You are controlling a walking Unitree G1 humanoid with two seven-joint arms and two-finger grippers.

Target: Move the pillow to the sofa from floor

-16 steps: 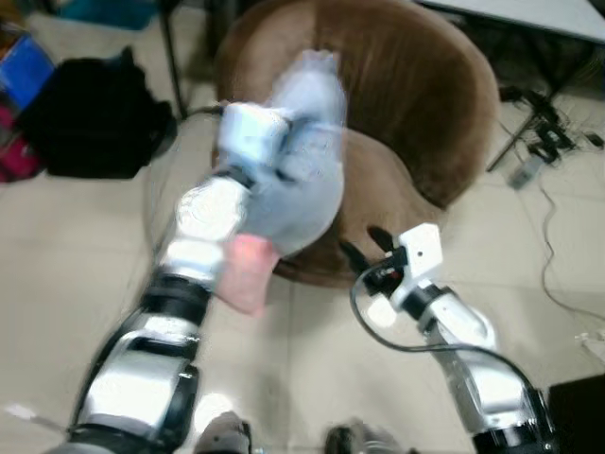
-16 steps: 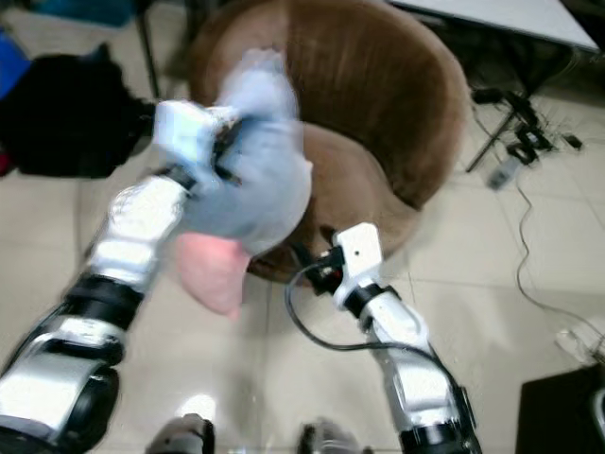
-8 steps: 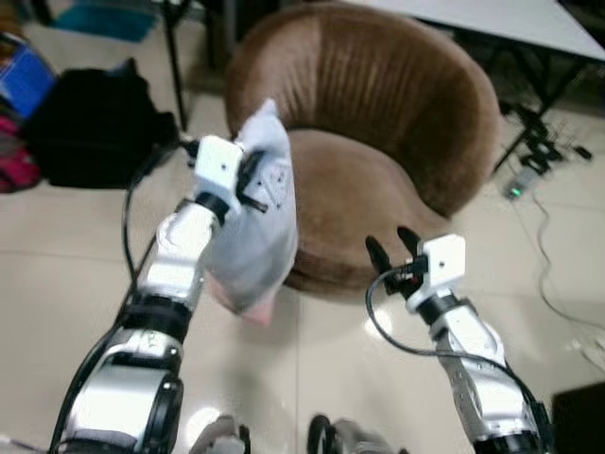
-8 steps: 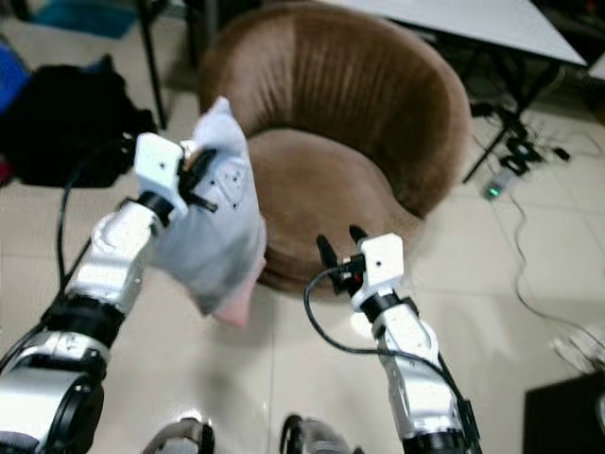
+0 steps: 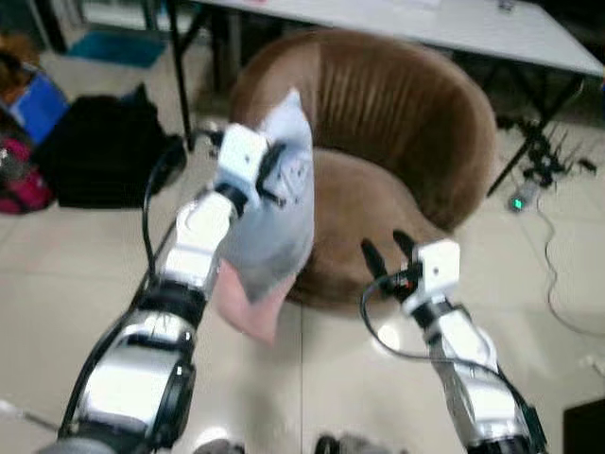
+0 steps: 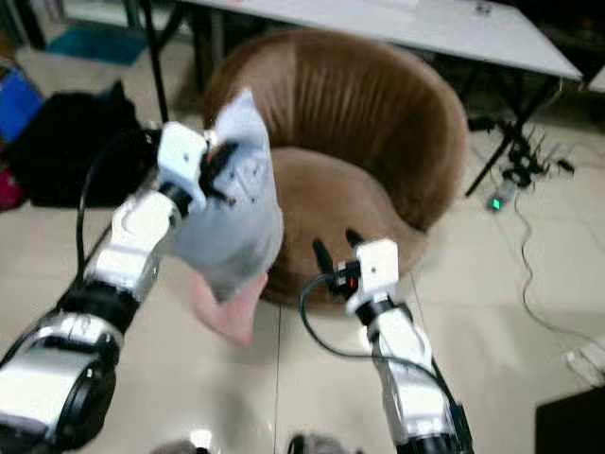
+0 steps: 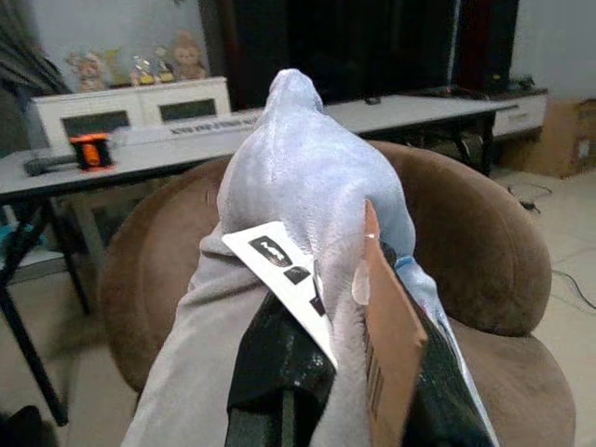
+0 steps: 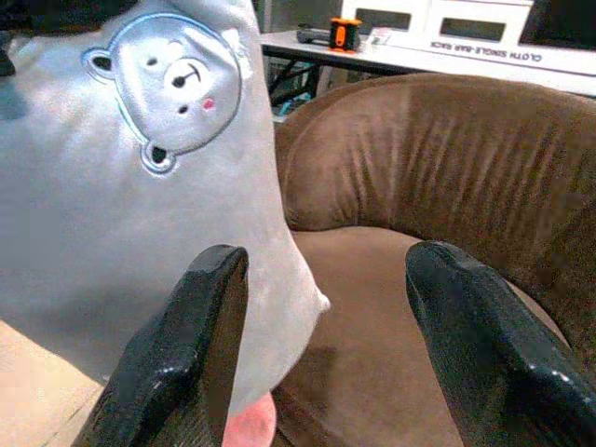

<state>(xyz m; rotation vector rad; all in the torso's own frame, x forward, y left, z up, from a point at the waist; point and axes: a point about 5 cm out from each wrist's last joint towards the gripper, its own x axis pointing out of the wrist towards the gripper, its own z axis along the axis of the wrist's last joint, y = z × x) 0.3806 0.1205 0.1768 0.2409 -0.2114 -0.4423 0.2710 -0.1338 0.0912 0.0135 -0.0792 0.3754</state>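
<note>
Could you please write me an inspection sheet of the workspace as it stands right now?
Surface: pale tiled floor, glossy with light reflections.
Job's things: grey pillow with a pink underside and a bear patch, held in the air at the front edge of the brown sofa chair; the seat holds nothing.
Clutter: black bag on the floor to the left; blue and red items beside it.
Grippers: left gripper shut on the pillow's top corner by its tags; right gripper open, in front of the seat, holding nothing.
Cables: white cable and a power strip on the floor to the right.
Surroundings: white table behind the chair.
</note>
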